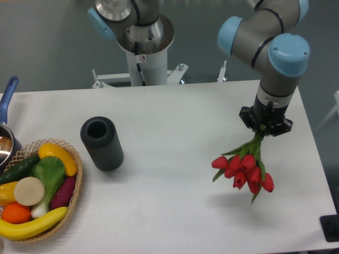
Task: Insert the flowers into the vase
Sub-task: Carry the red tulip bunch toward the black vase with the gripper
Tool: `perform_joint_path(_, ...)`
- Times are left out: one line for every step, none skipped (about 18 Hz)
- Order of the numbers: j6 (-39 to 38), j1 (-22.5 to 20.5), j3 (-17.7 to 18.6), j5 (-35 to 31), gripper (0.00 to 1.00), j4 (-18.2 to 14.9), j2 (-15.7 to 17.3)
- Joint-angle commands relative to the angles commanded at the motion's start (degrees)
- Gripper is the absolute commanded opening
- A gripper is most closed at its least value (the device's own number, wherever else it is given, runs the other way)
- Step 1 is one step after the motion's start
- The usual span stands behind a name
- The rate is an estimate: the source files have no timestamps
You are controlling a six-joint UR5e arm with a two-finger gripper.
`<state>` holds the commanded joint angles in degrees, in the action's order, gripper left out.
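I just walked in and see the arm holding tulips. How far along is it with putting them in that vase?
The pickup looks done: the gripper holds the red tulips by their stems, and a shadow beneath suggests they hang above the white table. Carrying is in hand. Left to do: cross to the dark grey ribbed vase, which stands far off with an empty mouth, and lower the stems in.

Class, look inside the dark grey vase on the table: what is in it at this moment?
The vase shows only a dark round mouth with no stems in it; its bottom is hidden in shadow. The flowers hang from the gripper far to its right.
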<state>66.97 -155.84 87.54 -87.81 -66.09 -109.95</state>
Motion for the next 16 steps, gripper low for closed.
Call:
perform_joint_path(-0.1, 0.6, 0.0, 0.0, 0.00, 0.1, 0.0)
perform_joint_path(-0.1, 1.1, 0.0, 0.1, 0.00, 0.2, -0.1)
perform_joint_path(-0.1, 1.6, 0.0, 0.4, 0.00, 0.2, 0.0)
perform_joint_path(-0.2, 1.9, 0.0, 1.2, 0.00, 0.3, 0.0)
perform_joint_path(-1.0, 2.1, 0.0, 2.4, 0.00, 0.5, 0.1)
perform_joint_path(-2.3, 2.1, 0.0, 3.6, 0.00, 0.6, 0.3)
perform_joint_path(-4.1, 2.7, 0.0, 6.0, 0.00, 1.3, 0.5)
perform_joint_path(-5.3, 3.3, 0.2, 8.1, 0.00, 3.1, 0.7)
perform_joint_path(-6.3, 3.8, 0.5, 10.0, 0.00, 5.3, 1.0)
perform_joint_path(-6.9, 4.4, 1.0, 11.9, 0.00, 7.5, 1.3)
perform_joint_path(-8.0, 4.9, 1.5, 13.4, 0.00, 9.5, 1.6)
perform_joint_path(-9.7, 5.6, 2.2, 15.3, 0.00, 11.2, 1.8)
perform_joint_path(-11.4, 6.4, 2.7, 18.4, 0.00, 12.2, 1.8)
perform_joint_path(-12.1, 6.5, 3.5, 22.5, 0.00, 12.7, 2.0)
perform_joint_path(-12.2, 6.8, 4.5, 27.0, 0.00, 12.8, 2.8)
perform_joint_path(-12.2, 6.9, 5.7, 30.8, 0.00, 12.8, 3.8)
